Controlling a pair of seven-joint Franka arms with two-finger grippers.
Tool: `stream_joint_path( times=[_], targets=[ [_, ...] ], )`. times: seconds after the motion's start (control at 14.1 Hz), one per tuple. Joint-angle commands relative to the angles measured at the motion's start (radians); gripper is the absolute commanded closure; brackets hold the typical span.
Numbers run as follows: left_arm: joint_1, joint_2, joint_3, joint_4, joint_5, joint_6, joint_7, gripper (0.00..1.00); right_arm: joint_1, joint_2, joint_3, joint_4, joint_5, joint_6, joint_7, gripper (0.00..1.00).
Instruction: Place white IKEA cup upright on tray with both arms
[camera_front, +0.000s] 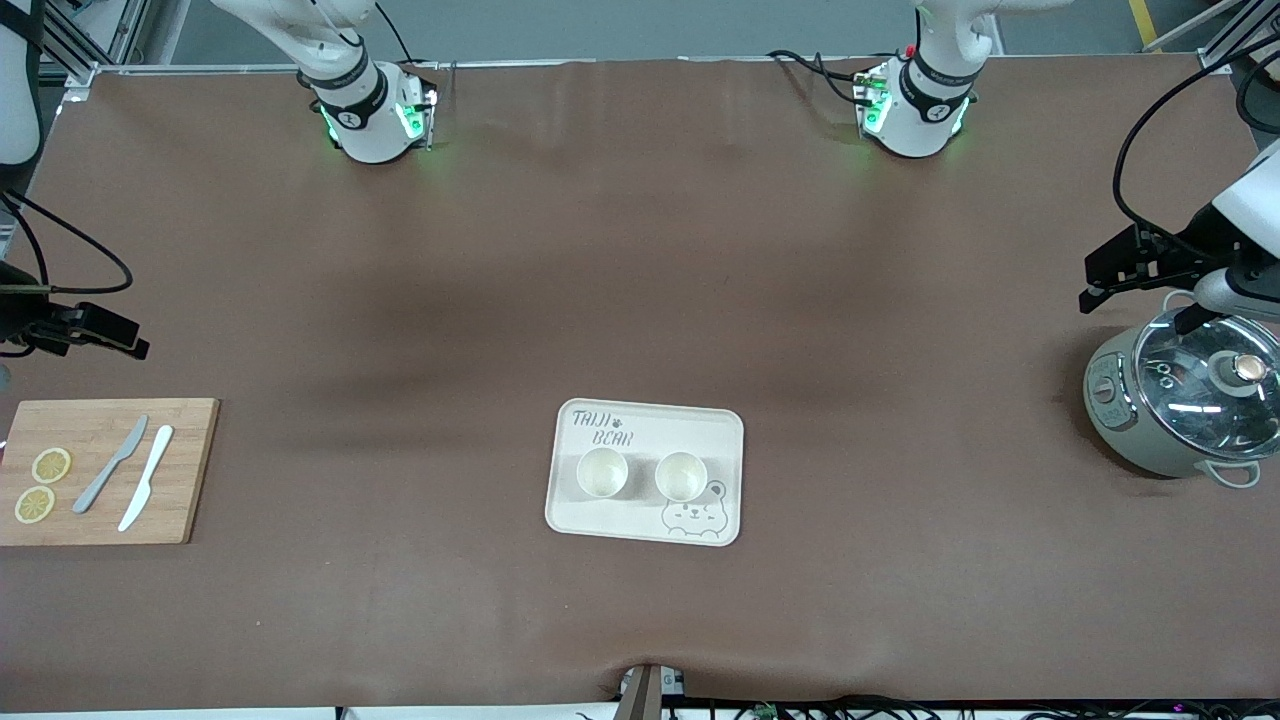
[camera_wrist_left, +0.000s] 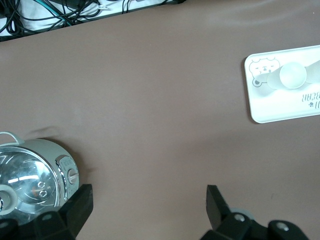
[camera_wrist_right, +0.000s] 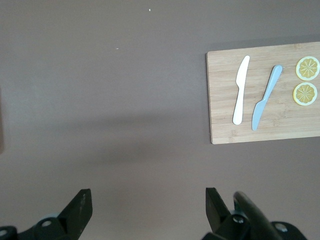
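Observation:
The cream tray (camera_front: 720, 434) with grey "TAIJI BEAR" lettering and a bear drawing lies mid-table, nearer the front camera. Two white cups (camera_front: 602, 472) (camera_front: 681, 476) stand upright side by side on it. The left wrist view shows the tray's corner (camera_wrist_left: 260, 110) with one cup (camera_wrist_left: 291, 76). My left gripper (camera_front: 1100, 285) is open and empty, up in the air beside the rice cooker at the left arm's end; its fingers (camera_wrist_left: 80, 205) frame bare table. My right gripper (camera_front: 125, 340) is open and empty, in the air above the table by the wooden board; its fingers (camera_wrist_right: 80, 205) frame bare table.
A wooden cutting board (camera_front: 180, 470) at the right arm's end carries a grey knife (camera_front: 110, 465), a white knife (camera_front: 146, 478) and two lemon slices (camera_front: 50, 465). A grey rice cooker (camera_front: 1130, 420) with a glass lid stands at the left arm's end. Brown cloth covers the table.

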Motion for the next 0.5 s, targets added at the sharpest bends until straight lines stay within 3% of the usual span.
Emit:
stream_joint_path(
  times=[0.0,0.43],
  targets=[
    [0.003,-0.015,-0.007,-0.021,0.046,-0.017,0.022,0.0,-0.013,-0.034,0.009,-0.034,-0.012,0.011,-0.017,0.0],
    [0.013,-0.014,-0.011,-0.016,0.089,-0.076,0.026,0.0,-0.013,-0.034,0.009,-0.035,-0.012,0.009,-0.017,0.0]
  ],
)
